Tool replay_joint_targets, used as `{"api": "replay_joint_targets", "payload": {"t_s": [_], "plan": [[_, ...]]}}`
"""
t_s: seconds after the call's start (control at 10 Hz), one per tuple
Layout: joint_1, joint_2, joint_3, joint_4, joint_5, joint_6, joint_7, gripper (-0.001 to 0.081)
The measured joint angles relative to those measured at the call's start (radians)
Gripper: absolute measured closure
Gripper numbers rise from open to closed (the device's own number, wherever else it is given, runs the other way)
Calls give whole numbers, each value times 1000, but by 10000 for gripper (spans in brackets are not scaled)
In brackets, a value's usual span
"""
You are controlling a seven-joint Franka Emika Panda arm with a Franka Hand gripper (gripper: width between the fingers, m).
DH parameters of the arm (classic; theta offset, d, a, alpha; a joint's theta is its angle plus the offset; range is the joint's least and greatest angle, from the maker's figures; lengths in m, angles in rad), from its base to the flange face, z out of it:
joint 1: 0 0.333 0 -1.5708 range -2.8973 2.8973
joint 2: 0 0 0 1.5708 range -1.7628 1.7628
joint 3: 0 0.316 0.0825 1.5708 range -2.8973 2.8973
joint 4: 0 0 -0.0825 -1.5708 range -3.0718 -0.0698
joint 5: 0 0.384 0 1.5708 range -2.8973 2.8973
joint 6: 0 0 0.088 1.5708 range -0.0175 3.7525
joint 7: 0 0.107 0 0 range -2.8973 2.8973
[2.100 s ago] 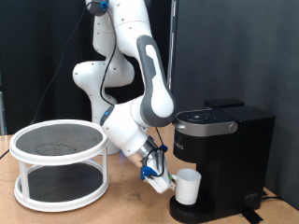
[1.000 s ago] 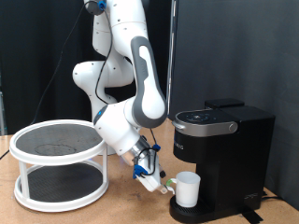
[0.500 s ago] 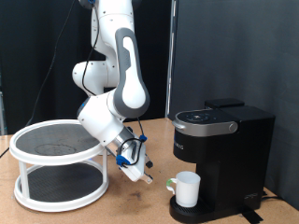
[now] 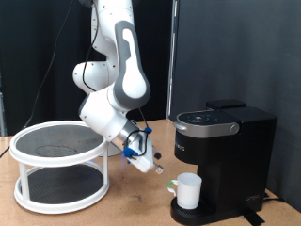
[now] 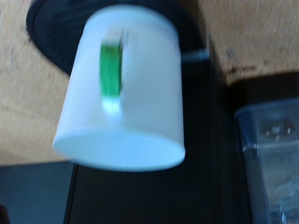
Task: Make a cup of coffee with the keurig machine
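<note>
cup (image 4: pixel 189 190) sits under keurig machine (image 4: pixel 224 160) on wooden table (image 4: pixel 122 209); gripper (image 4: pixel 153 167) grip state unclear.

The exterior view is evenly and fairly brightly lit from above, against a dark backdrop that swallows detail in the upper right of the frame. The coffee machine (image 4: pixel 223 155) shows a soft sheen on its top. The white arm (image 4: pixel 113 56) looks nearly overexposed. The wrist view is soft and blurred throughout; the cup (image 5: pixel 121 89) is washed out, with a shadow at its lower edge.
</note>
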Motion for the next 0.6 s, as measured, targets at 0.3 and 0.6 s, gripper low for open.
{"api": "replay_joint_targets", "payload": {"t_s": [0.3, 0.6], "plan": [[-4, -107, -3, -22, -39, -47, 42, 72], [-18, -210, -18, -34, -108, -138, 144, 72]]}}
